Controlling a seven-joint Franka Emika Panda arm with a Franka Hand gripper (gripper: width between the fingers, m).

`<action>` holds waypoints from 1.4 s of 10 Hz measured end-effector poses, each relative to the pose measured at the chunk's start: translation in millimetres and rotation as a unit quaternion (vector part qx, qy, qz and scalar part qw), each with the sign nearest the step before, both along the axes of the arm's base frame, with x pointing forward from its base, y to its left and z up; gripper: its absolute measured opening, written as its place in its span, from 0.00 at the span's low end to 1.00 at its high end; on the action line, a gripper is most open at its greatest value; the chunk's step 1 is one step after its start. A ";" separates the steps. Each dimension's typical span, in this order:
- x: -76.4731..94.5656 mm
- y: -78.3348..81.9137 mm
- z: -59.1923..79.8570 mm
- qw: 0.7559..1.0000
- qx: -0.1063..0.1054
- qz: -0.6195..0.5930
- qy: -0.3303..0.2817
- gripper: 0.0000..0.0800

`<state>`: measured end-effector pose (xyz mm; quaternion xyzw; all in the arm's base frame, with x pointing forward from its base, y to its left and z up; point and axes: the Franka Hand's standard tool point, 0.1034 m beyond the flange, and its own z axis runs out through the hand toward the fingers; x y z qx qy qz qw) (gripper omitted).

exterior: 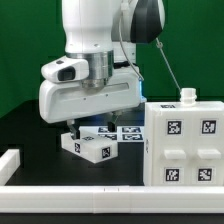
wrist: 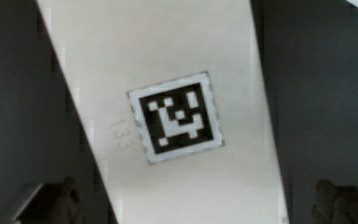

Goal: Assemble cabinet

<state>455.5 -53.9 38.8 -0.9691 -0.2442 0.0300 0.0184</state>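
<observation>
The cabinet [exterior: 184,142] is a large white boxy body with square tags and stands at the exterior view's right, with a small white knob [exterior: 186,95] on top. A smaller white tagged part [exterior: 88,147] lies on the black table to its left. My gripper [exterior: 86,128] hangs straight over that part, low and close to it. In the wrist view the white part [wrist: 176,60] with one square tag [wrist: 176,120] runs between my dark fingers [wrist: 48,204]. Dark gaps show on both sides of it. My gripper [wrist: 194,212] is open and straddles the part.
The marker board [exterior: 128,132] lies flat behind the small part, between it and the cabinet. A long low white bar [exterior: 70,190] runs along the table's front, and another white bar [exterior: 9,164] stands at the exterior view's left.
</observation>
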 end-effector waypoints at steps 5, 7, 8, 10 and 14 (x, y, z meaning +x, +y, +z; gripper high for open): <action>-8.6 -7.5 -10.2 0.998 0.000 0.069 -0.009 0.81; -13.9 -9.4 -17.7 0.998 0.001 0.067 -0.001 0.81; -17.0 -9.2 -22.4 0.998 0.002 0.066 0.004 0.81; -22.4 -11.3 -31.4 0.998 0.002 0.064 0.011 0.81; -22.4 -11.5 -32.2 0.998 0.002 0.063 0.010 0.68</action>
